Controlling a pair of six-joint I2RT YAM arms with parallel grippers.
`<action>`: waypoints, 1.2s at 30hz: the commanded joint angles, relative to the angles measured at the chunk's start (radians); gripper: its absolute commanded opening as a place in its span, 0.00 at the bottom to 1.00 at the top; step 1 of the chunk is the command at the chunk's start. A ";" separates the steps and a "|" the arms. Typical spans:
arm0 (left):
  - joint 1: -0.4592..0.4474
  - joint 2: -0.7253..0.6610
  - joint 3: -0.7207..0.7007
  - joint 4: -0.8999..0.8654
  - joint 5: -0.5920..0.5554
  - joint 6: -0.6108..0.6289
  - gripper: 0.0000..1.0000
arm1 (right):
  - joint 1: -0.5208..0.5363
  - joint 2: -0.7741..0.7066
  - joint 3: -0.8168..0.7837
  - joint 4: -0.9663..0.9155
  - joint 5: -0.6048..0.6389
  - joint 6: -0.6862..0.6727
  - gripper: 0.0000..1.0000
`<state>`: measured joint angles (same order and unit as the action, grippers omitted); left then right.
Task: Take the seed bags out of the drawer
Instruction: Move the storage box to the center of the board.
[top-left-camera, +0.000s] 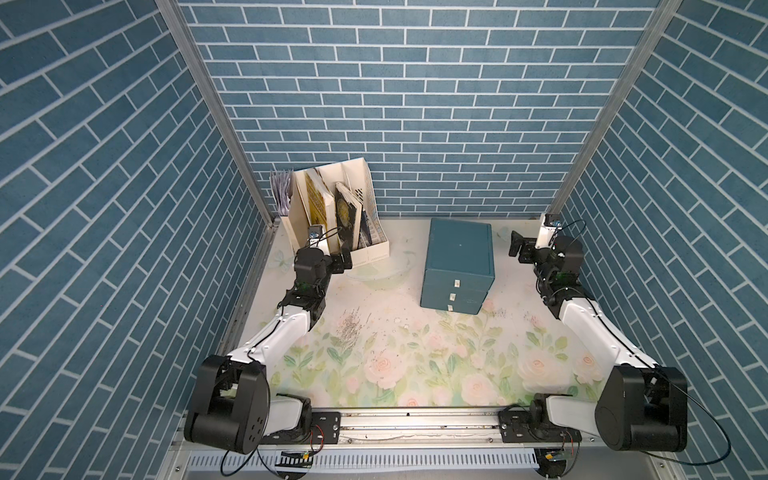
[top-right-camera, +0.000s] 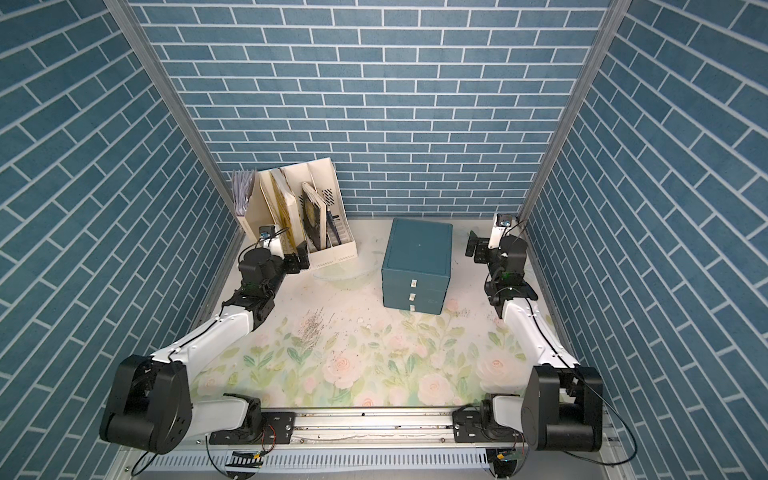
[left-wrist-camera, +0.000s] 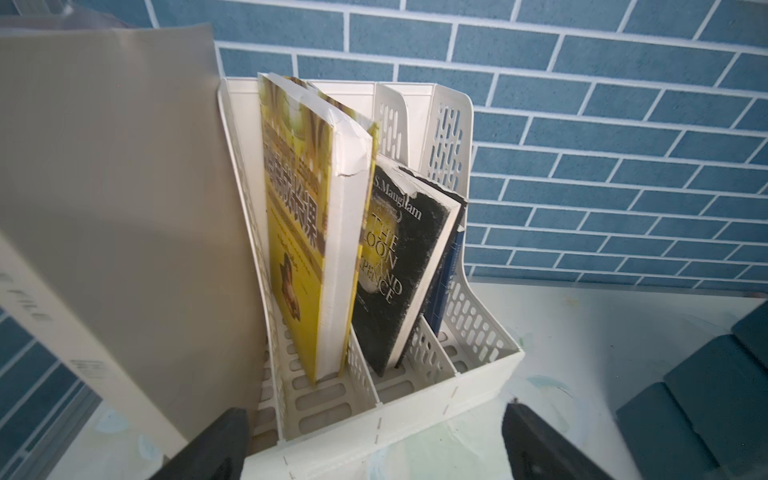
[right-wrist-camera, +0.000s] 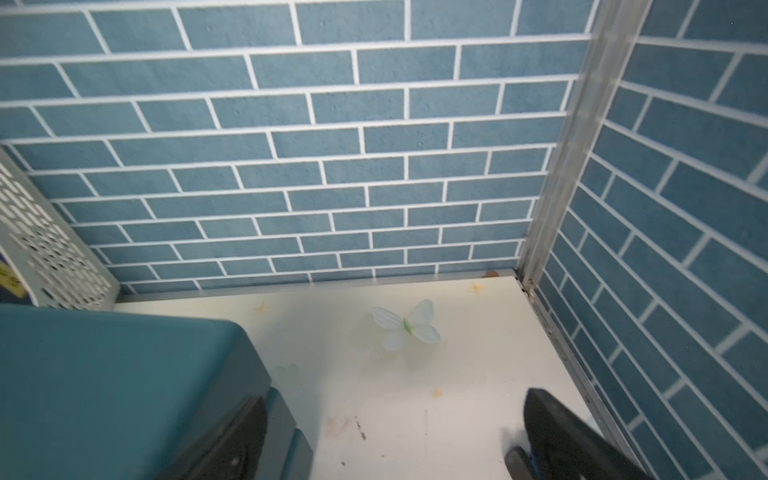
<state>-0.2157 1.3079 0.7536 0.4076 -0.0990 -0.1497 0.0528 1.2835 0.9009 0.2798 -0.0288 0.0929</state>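
both my left pincer (top-left-camera: 343, 262) and right pincer (top-left-camera: 519, 248) gape wide, holding nothing. the seed bags are out of sight, presumably inside the shut drawer chest (top-left-camera: 457, 257), far and right of centre on the bench. i expect them light, thin and slick: pinch an edge once a drawer is pulled by its white tab (top-left-camera: 456, 284).

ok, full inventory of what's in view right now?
drawer unit: 1, teal, right of table centre, all three drawers shut
rack: 1, cream, back left
yellow book: 1, in rack
black book: 1, in rack, beside yellow
blue book: 1, thin, behind black
file box: 1, beige, left of rack
table: 1, floral print
walls: 3, blue brick
seed bags: none visible
left gripper: black, open, empty, facing rack
right gripper: black, open, empty, right of drawer unit
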 joint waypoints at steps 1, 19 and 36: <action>-0.042 0.008 0.063 -0.153 0.034 -0.087 1.00 | 0.029 0.039 0.112 -0.211 -0.099 0.038 1.00; -0.141 -0.019 0.150 -0.371 0.215 -0.268 1.00 | 0.134 0.207 0.345 -0.485 -0.355 0.133 1.00; -0.197 -0.117 0.143 -0.481 0.132 -0.281 1.00 | 0.294 0.369 0.471 -0.498 -0.447 0.198 1.00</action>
<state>-0.4065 1.2293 0.8989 -0.0444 0.0658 -0.4263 0.3008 1.6207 1.3273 -0.2058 -0.4118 0.2501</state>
